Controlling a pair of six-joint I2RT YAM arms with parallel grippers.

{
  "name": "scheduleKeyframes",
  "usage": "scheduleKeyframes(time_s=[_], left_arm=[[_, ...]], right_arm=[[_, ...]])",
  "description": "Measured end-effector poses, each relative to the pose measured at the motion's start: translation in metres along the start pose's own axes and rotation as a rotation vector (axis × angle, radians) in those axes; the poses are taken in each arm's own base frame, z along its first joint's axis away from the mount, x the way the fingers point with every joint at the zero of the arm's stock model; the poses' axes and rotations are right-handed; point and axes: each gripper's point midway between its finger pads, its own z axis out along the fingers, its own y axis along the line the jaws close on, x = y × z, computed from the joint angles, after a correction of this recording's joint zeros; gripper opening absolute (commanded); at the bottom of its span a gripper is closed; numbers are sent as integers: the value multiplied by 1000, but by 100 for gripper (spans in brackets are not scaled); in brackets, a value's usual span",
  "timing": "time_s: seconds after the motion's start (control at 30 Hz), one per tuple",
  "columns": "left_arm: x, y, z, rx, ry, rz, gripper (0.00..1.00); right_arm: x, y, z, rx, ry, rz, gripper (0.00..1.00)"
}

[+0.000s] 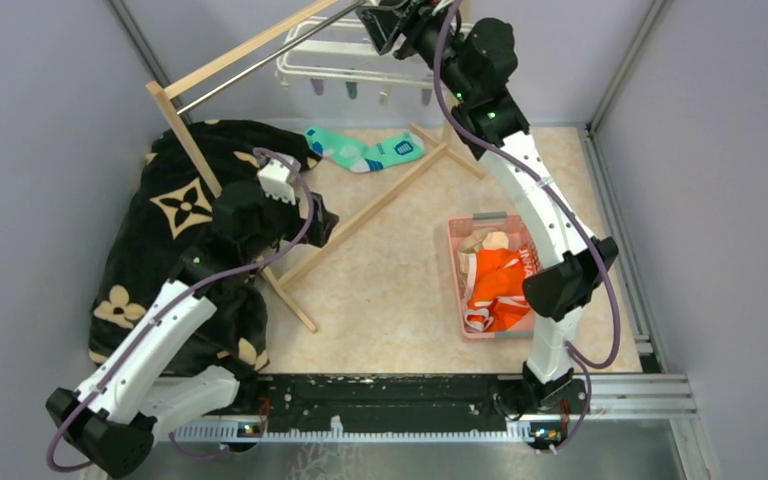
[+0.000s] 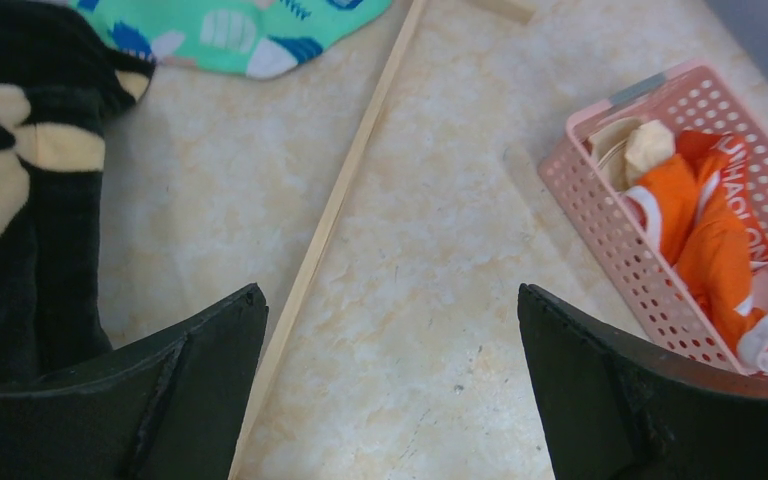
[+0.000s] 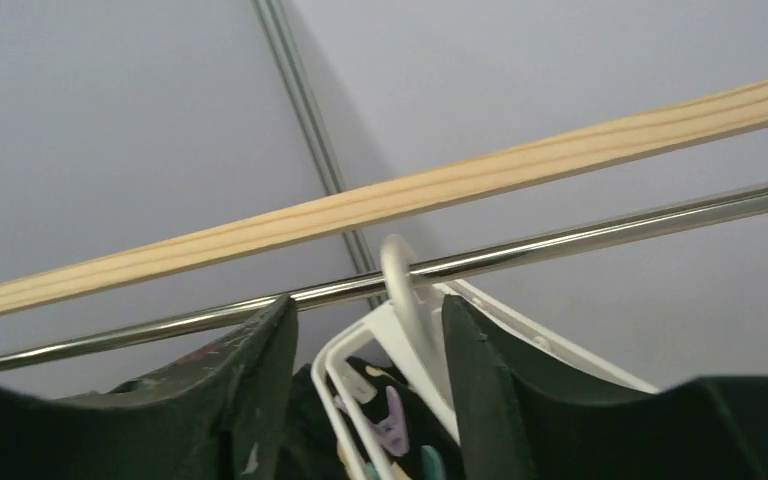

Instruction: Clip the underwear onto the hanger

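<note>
The left arm bends forward and low, the left gripper [image 2: 390, 310] with fingers spread wide. The right arm stretches high and far, the right gripper [image 3: 368, 330] with fingers narrowly parted.

The hanger [image 3: 405, 300] is glossy plastic, the bar [image 3: 580, 238] polished metal, the rail [image 3: 520, 165] matt grained wood, the underwear [image 2: 705, 240] cloth.

The underwear [image 1: 495, 285] lies in the basket [image 1: 480, 218] at right; the hanger [image 1: 360, 76] hangs on the bar [image 1: 260, 64], top centre.

orange underwear [image 1: 495, 285], pink basket [image 1: 457, 262], white hanger [image 1: 310, 62], teal sock [image 1: 368, 152].
</note>
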Motion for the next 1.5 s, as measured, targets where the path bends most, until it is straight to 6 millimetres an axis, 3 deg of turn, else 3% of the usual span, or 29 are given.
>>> scheduleKeyframes(time_s=[0.17, 0.33, 0.57, 0.7, 0.8, 1.0, 1.13, 1.5], left_arm=[[-38, -18, -27, 98, -121, 45, 100], [-61, -33, -48, 179, -202, 85, 100], [-75, -44, -57, 240, -235, 144, 100], [-91, -50, -53, 261, -248, 168, 100], [-99, -54, -49, 275, -255, 176, 100], [-108, -55, -42, 272, -261, 194, 100], [-108, -52, -36, 253, -253, 194, 100], [-115, -39, -25, 171, -249, 191, 100]], right_arm=[[-7, 7, -12, -6, 30, -53, 64], [-23, 15, -39, 17, 45, -98, 64], [-84, 32, -101, 113, -44, -167, 63], [-114, 23, -145, 271, -95, -178, 63], [-121, 9, -176, 403, -93, -179, 63], [-100, -30, -223, 631, -4, -141, 63], [-79, -58, -240, 724, 62, -83, 64], [-49, -79, -245, 674, 106, 216, 64]])
